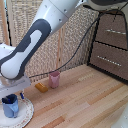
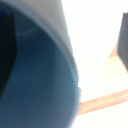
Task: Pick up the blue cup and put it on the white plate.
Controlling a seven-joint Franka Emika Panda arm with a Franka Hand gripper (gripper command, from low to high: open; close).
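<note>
Hovering low at the exterior view's near left, my pincer (image 1: 14, 93) sits over the small medium-blue plastic cup (image 1: 10, 105), which appears to rest on the large round white plate (image 1: 26, 116). The pincer is opening; release is under way.

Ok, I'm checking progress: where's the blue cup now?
In the exterior view's lower left, the blue cup sits over the white plate, directly beneath the gripper.
</note>
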